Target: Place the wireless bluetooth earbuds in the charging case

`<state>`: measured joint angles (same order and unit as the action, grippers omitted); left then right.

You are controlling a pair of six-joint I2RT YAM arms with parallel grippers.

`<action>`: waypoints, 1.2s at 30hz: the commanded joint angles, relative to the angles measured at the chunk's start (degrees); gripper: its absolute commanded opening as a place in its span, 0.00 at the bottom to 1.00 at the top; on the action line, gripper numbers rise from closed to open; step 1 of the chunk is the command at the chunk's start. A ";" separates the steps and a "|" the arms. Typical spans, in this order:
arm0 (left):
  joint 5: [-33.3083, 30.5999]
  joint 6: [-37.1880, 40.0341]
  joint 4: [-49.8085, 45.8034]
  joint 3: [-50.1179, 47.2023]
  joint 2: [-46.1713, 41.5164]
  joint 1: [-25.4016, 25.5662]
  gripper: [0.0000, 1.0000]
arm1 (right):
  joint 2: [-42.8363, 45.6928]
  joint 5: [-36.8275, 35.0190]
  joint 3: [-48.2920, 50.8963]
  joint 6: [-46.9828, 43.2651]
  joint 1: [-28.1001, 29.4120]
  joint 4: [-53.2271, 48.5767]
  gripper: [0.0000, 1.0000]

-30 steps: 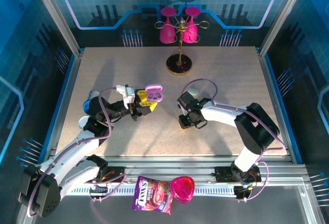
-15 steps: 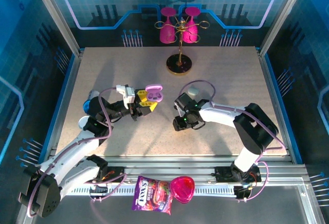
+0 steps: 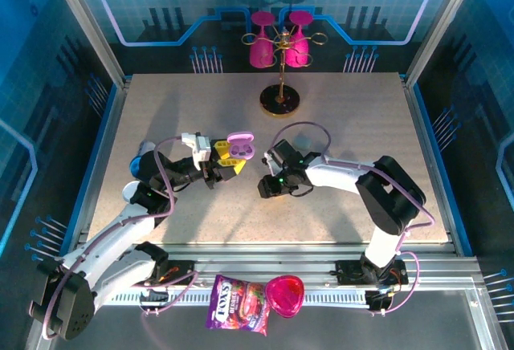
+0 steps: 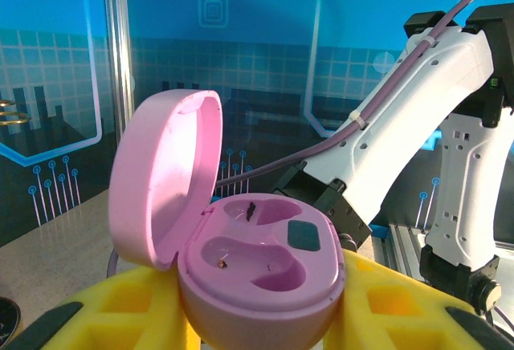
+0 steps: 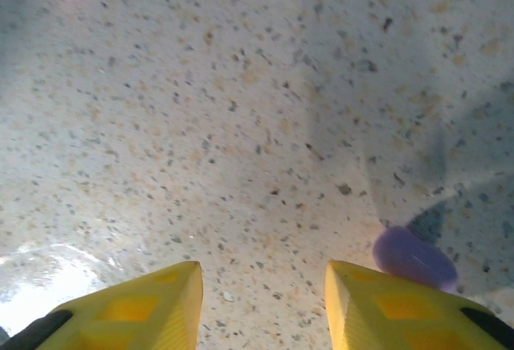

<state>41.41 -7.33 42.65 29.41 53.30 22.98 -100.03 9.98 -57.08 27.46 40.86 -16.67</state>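
Open pink charging case [image 4: 233, 234] shows two hollow wells [image 4: 265, 266].

The left gripper [image 3: 227, 166] is being held roughly level, jaws clamped on the charging case [image 4: 261, 282]. The right gripper [image 5: 263, 306] is being pointed downward, fingers [image 5: 136, 306] being held apart.

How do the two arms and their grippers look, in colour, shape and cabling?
The left arm and the right arm have white shells and black joints. A lilac cable runs along each. The left gripper and the right gripper carry yellow fingers with recessed pockets.
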 commanded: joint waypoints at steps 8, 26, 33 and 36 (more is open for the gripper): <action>1.20 0.56 1.21 0.30 -0.51 -0.22 0.26 | 1.48 -0.40 -0.14 -3.12 -5.92 1.00 0.46; 1.30 0.58 1.29 0.74 -0.13 -0.22 0.26 | -1.08 9.76 3.65 -5.67 -7.29 4.01 0.39; 1.47 0.17 2.03 0.80 0.51 -0.22 0.26 | -0.42 10.65 4.93 -5.24 -7.22 4.77 0.33; 1.56 0.07 2.11 0.78 0.58 -0.22 0.26 | -0.99 10.17 4.87 -4.87 -7.19 5.16 0.30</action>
<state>41.63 -7.38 42.70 29.41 53.69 22.98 -101.30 18.52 -52.93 22.46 33.56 -11.20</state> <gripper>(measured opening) 0.354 0.311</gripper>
